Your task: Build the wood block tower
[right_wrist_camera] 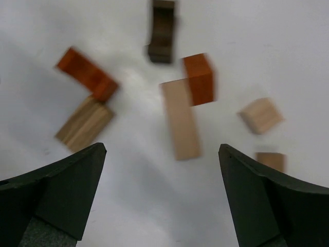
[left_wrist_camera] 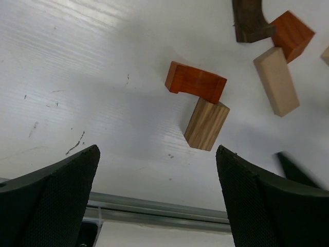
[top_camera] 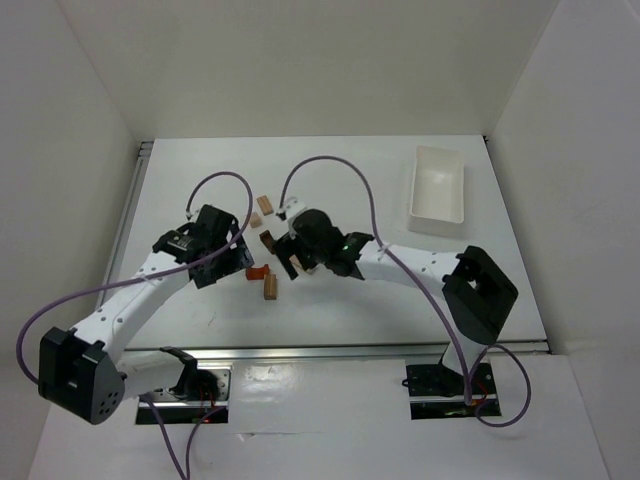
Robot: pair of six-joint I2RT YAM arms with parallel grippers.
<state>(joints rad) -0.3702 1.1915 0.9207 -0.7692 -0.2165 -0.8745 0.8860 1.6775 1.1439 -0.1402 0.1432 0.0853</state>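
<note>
On white table (top_camera: 350,170), loose wood blocks (right_wrist_camera: 180,121) scattered, both jaws wide, empty

1. The setting looks like a robotics lab test cell: plain white panel walls (top_camera: 300,70) enclose a white tabletop (top_camera: 330,320) on three sides.
2. A white-and-black jointed left arm (top_camera: 140,300) and a matching right arm (top_camera: 410,265) are mounted at the near edge, by a silver metal rail (top_camera: 330,349).
3. Purple cables (top_camera: 325,158) loop loosely above the arms.
4. The props are simple test items: small wooden blocks (top_camera: 269,288) in tan, brown and orange, and a white rectangular plastic tray (top_camera: 437,150).
</note>
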